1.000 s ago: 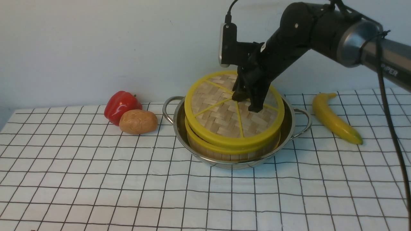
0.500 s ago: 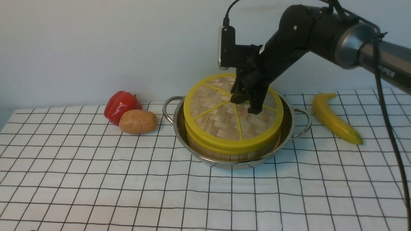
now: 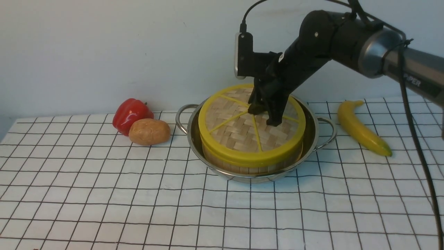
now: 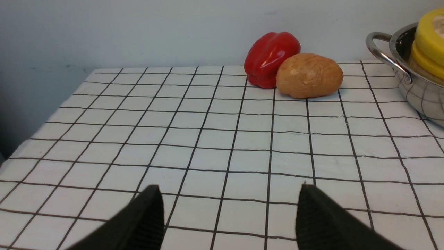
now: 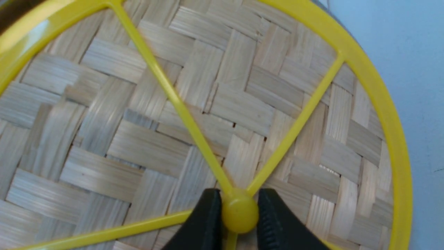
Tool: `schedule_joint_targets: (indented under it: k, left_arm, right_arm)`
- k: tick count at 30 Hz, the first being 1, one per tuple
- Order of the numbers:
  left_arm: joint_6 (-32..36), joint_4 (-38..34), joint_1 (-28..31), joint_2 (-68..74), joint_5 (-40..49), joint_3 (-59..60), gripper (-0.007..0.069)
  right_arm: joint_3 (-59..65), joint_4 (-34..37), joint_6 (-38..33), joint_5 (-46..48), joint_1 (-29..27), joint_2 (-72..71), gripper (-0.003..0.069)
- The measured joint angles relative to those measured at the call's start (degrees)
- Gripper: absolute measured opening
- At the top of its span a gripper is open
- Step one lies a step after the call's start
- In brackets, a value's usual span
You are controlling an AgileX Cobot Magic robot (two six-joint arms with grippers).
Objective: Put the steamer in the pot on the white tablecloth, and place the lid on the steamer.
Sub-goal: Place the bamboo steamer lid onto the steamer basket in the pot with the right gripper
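Black right claw (image 5: 239, 222) angled down, clamping lid (image 3: 251, 126) knob (image 5: 240, 214).

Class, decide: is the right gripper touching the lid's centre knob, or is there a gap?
Touching. In the right wrist view, the right gripper has both fingers pressed against the sides of the lid's yellow knob, no gap visible.
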Motion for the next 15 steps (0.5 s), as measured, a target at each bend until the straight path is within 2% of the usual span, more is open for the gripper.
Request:
schedule_joint_targets:
  k: [6, 10, 11, 13, 14, 15]
  left_arm:
    - [0.0, 0.0, 0.0, 0.0, 0.0, 0.0, 0.0474]
    - [0.0, 0.0, 0.0, 0.0, 0.0, 0.0, 0.0474]
    - [0.0, 0.0, 0.0, 0.0, 0.0, 0.0, 0.0474]
    - [0.0, 0.0, 0.0, 0.0, 0.0, 0.0, 0.0474]
    - [0.0, 0.0, 0.0, 0.0, 0.0, 0.0, 0.0474]
    - [0.0, 0.0, 0.0, 0.0, 0.0, 0.0, 0.0474]
  right_arm:
    - [0.0, 0.0, 0.0, -0.6, 0.0, 0.1, 0.0148]
    - [0.0, -0.1, 0.0, -1.5, 0.0, 0.1, 0.0195]
    - [0.0, -0.3, 0.0, -1.9, 0.0, 0.1, 0.0245]
    - [0.0, -0.3, -0.1, -2.3, 0.0, 0.1, 0.0306]
    - [0.0, -0.3, -0.1, -2.4, 0.0, 0.1, 0.0311]
    - [0.0, -0.6, -0.2, -2.7, 0.0, 0.1, 0.036]
